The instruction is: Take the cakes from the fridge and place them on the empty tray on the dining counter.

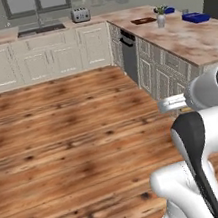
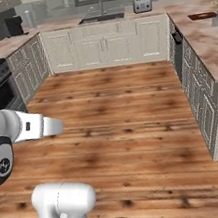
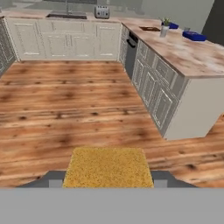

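A: Where's the cake?

B: 1 tan-golden cake (image 3: 108, 167) sits between the jaws, which are clamped on its 2 sides. I see no 2nd cake from here.

A: And the tray?

B: 2 blue trays lie ahead of the jaws and off to the right, well apart, on the dining surface (image 3: 192, 57). The nearer one's long side runs roughly along the surface's length. Beside them stand 1 small vase (image 3: 164, 29) and 1 brown board (image 3: 149, 29).
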